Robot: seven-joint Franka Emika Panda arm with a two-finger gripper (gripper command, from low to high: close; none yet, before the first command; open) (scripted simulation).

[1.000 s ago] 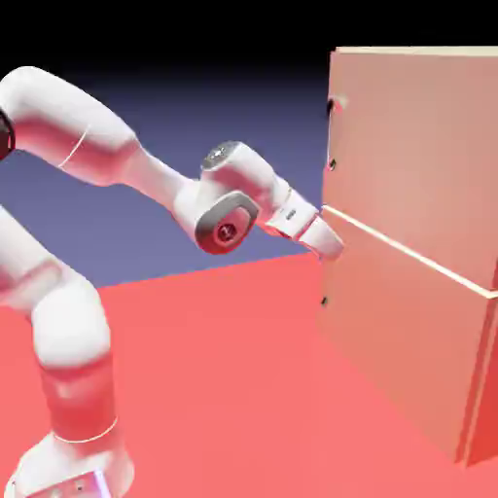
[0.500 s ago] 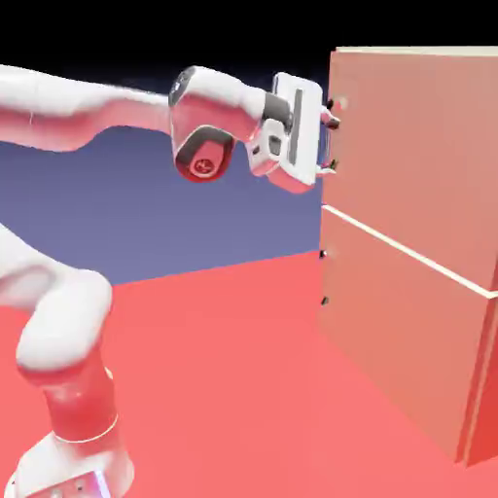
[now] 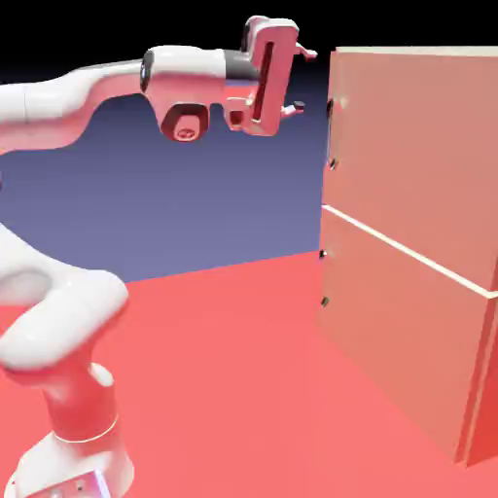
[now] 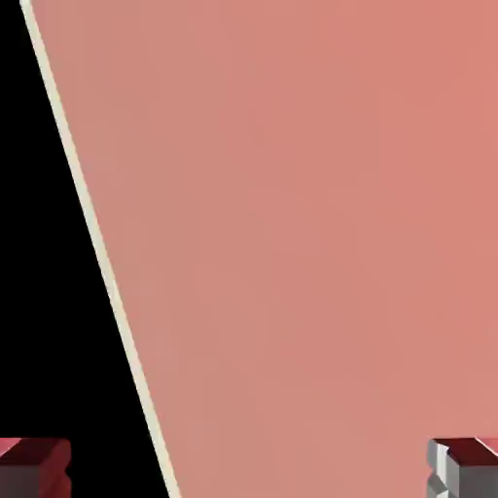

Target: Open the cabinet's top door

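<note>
Holding nothing, I spread my hand (image 3: 306, 81) wide; the top door (image 3: 413, 160) may swing stiffly, best gripped by its handle (image 3: 331, 134).

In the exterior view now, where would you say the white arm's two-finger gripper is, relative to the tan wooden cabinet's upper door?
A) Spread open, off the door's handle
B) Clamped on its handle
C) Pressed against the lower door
A: the white two-finger gripper stands open, with a backdrop-coloured gap between it and the small dark bar handle.
</note>
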